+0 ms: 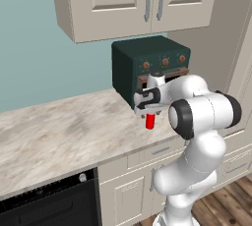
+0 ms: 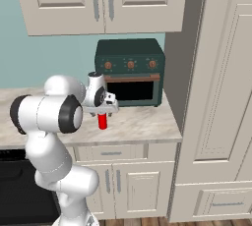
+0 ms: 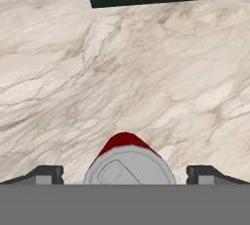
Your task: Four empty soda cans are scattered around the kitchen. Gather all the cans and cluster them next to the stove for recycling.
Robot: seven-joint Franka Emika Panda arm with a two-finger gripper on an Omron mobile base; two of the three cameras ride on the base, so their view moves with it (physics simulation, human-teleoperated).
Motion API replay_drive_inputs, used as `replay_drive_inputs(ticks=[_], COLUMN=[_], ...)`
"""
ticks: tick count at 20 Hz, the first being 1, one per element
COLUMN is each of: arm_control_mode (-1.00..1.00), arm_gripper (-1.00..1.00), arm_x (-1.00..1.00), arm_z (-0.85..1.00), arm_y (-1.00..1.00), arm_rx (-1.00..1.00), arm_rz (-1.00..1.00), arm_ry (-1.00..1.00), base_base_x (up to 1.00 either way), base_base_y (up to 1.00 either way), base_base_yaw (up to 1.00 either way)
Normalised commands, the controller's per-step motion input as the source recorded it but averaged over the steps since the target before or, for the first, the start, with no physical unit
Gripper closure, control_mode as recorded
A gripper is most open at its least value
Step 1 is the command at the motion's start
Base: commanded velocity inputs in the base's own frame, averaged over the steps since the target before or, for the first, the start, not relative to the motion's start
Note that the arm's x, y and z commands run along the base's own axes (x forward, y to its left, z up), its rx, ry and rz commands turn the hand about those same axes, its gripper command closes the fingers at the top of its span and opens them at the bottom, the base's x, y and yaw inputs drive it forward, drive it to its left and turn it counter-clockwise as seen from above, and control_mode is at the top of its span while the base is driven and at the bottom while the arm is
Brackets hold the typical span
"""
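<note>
One red soda can (image 1: 150, 121) (image 2: 103, 121) stands upright on the marble counter (image 1: 64, 131), just in front of a dark green toaster oven. My gripper (image 1: 148, 113) (image 2: 104, 111) hangs right above it, pointing down, open. In the hand view the can's silvery top (image 3: 128, 167) lies between the two dark fingertips (image 3: 47, 174), with a clear gap on each side. Nothing is held. The stove is out of view.
The toaster oven (image 1: 147, 65) (image 2: 130, 70) stands against the wall close behind the can. A tall cabinet panel (image 2: 216, 97) bounds the counter on the right. Wall cabinets (image 1: 133, 1) hang above. A black appliance front (image 1: 49, 205) sits under the counter at left.
</note>
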Motion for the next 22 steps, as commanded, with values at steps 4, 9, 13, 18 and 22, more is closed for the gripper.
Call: replay_drive_inputs(ticks=[4, 9, 13, 18, 22], arm_control_mode=[-1.0, -1.0, -1.0, -1.0, -1.0], arm_gripper=[1.0, 1.0, 1.0, 1.0, 1.0], arm_x=[0.0, 0.0, -0.06, -0.3, -0.39], arm_z=[-0.06, -0.07, -0.02, 0.2, 0.26], arm_y=[0.0, 0.0, 0.0, 0.0, 0.01], arm_rx=[0.0, 0.01, 0.04, 0.0, 0.0], arm_rz=[0.0, 0.0, 0.02, 0.01, 0.0], arm_ry=[0.0, 0.0, 0.0, 0.0, 0.0], base_base_x=[0.0, 0.0, 0.0, 0.0, 0.0], base_base_y=[0.0, 0.0, 0.0, 0.0, 0.0], base_base_yaw=[0.0, 0.0, 0.0, 0.0, 0.0])
